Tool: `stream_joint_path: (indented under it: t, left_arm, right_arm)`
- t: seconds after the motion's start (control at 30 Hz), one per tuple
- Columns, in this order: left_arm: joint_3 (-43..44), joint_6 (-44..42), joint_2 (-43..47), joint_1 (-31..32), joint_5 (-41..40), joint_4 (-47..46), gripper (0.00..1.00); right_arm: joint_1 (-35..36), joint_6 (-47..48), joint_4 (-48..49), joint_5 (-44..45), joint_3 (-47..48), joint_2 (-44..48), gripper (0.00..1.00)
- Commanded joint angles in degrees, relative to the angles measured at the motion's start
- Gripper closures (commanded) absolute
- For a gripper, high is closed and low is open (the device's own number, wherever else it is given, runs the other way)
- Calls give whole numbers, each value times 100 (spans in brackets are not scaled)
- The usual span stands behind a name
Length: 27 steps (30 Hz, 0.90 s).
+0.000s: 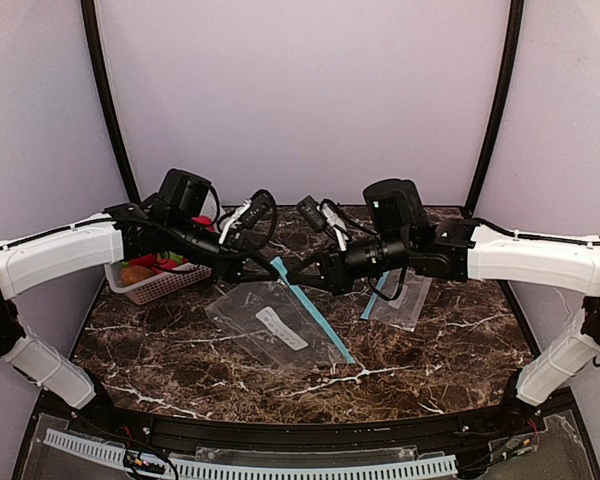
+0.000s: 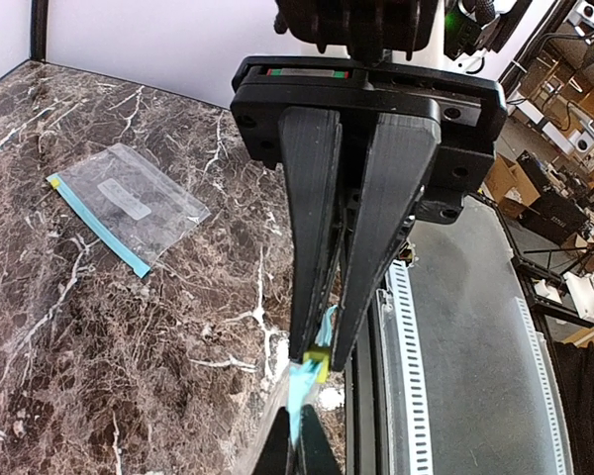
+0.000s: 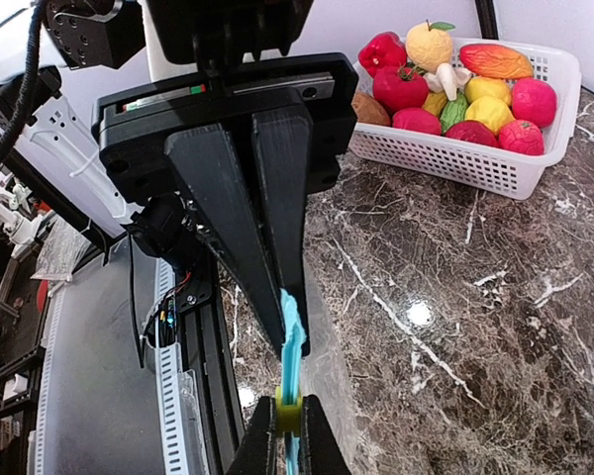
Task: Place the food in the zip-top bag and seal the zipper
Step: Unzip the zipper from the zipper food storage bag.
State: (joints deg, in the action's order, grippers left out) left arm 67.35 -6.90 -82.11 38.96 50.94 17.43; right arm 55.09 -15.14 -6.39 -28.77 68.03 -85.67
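Colourful toy food (image 3: 455,94) heaped in white basket (image 3: 495,168), clear bag (image 1: 275,325) with teal zipper mid-table

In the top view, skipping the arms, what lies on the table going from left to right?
The white basket holding the food → labelled zip-top bag → second bag.

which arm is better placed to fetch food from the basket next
Left, probably: the basket of food sits on its side, near the left fingers; the right fingers, also pinching the bag's zipper, are farther away.
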Motion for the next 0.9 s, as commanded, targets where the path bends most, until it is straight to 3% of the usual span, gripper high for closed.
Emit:
stream_joint_path:
  t: [0.0, 0.87]
  left_arm:
    - [111, 4, 284, -130, -180, 10, 99]
    - [28, 277, 568, -761, -510, -246, 99]
  right_arm:
    - [37, 10, -86, 19, -94, -59, 100]
    - [32, 36, -81, 197, -184, -159, 100]
